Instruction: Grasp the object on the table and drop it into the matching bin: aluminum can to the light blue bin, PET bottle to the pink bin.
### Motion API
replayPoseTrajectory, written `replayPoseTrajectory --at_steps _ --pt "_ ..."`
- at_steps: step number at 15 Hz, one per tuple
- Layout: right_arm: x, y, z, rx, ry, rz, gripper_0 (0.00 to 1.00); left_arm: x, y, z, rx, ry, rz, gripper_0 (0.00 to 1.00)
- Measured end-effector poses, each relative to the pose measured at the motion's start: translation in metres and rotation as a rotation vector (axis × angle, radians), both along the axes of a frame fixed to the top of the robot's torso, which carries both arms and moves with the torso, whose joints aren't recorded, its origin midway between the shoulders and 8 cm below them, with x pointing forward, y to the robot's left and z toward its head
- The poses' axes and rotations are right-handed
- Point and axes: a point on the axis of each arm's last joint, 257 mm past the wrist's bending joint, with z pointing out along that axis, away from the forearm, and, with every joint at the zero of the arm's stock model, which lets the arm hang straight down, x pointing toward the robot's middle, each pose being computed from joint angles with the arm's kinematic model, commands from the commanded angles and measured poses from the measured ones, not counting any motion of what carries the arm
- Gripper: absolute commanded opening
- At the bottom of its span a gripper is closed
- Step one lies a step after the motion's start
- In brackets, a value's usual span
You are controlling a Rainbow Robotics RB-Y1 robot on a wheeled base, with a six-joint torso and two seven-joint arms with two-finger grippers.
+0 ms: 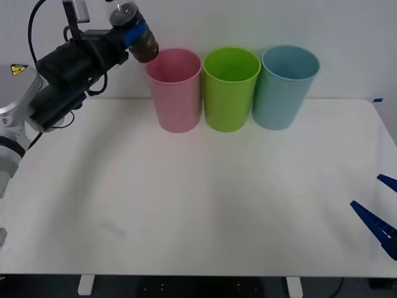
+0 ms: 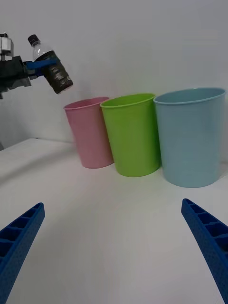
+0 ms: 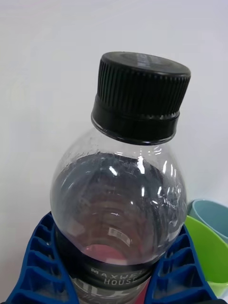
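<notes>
The left gripper (image 1: 133, 32) is clenched on the PET bottle (image 1: 138, 34), which is held tilted in the air just beside and above the rim of the pink bin (image 1: 175, 90). Past the pink bin a lime green bin (image 1: 231, 89) is set, then the light blue bin (image 1: 285, 86). The right gripper (image 1: 379, 214), spread open, is held well above the table (image 1: 198, 211), well apart from the pink bin.

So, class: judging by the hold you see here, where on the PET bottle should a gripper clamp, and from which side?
On the labelled body below the shoulder, from the side. The left gripper clamps the PET bottle there: the round, straight wall suits two fingers, and the cap stays free.
</notes>
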Motion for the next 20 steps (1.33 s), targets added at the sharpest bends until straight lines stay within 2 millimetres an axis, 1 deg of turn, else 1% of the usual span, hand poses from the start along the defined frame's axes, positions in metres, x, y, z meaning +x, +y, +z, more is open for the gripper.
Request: replayPoseTrajectory --at_steps 6,8,11,12,13,14,15,20 --pt "0.000 0.000 0.000 0.000 0.000 0.000 1.00 0.028 -0.044 -0.004 0.069 0.023 0.000 0.00" --pt "0.000 0.000 0.000 0.000 0.000 0.000 1.00 0.034 -0.054 -0.006 0.098 0.027 0.006 0.00" --pt "0.000 0.000 0.000 0.000 0.000 0.000 1.00 0.035 -0.062 -0.006 0.099 0.024 0.007 0.00" --pt "0.000 0.000 0.000 0.000 0.000 0.000 1.00 0.035 -0.064 -0.006 0.098 0.022 0.007 0.03" --pt "0.000 0.000 0.000 0.000 0.000 0.000 1.00 0.035 -0.065 -0.007 0.098 0.022 0.007 0.13" --pt "0.000 0.000 0.000 0.000 0.000 0.000 1.00 0.035 -0.065 -0.007 0.103 0.021 0.007 0.28" --pt "0.000 0.000 0.000 0.000 0.000 0.000 1.00 0.035 -0.066 -0.008 0.107 0.019 0.007 1.00" --pt "0.000 0.000 0.000 0.000 0.000 0.000 1.00 0.034 -0.068 -0.008 0.102 0.018 0.000 1.00"
